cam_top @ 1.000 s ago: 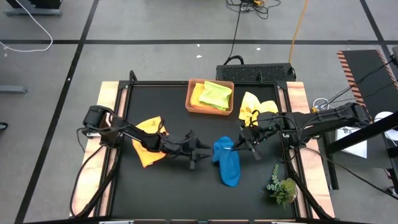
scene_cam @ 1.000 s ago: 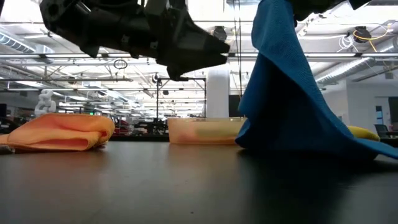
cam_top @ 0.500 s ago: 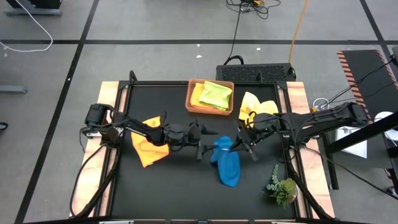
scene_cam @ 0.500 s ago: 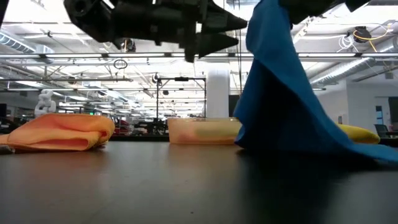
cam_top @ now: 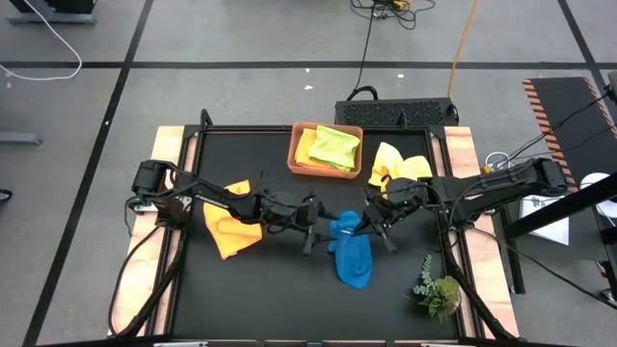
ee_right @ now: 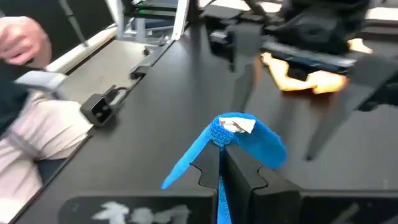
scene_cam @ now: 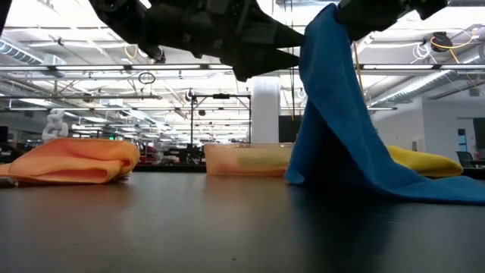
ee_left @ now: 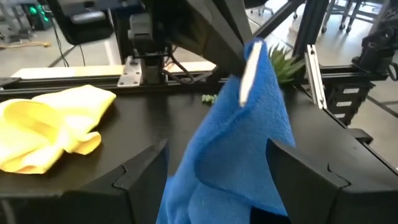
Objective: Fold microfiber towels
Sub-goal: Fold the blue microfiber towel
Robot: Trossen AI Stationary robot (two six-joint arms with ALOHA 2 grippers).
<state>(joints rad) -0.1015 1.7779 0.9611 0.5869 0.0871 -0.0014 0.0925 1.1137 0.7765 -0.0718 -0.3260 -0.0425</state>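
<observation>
Blue towel (cam_top: 353,253) hangs from the right gripper (cam_top: 362,224), pinched tight at one corner, its fuzzy lower half draped on the black table (cam_top: 260,289) near the middle. Since a second ago the left gripper (cam_top: 316,228) has moved in beside the raised corner and spread its fingers wide (nothing in them). Orange towel (cam_top: 231,220) lies folded at the left, with bare tabletop along the near edge.

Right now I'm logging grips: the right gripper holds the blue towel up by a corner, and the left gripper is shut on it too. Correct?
Not quite. The left gripper is open, its fingers either side of the blue towel, as the left wrist view shows. The right gripper does hold the towel up by a corner.
</observation>
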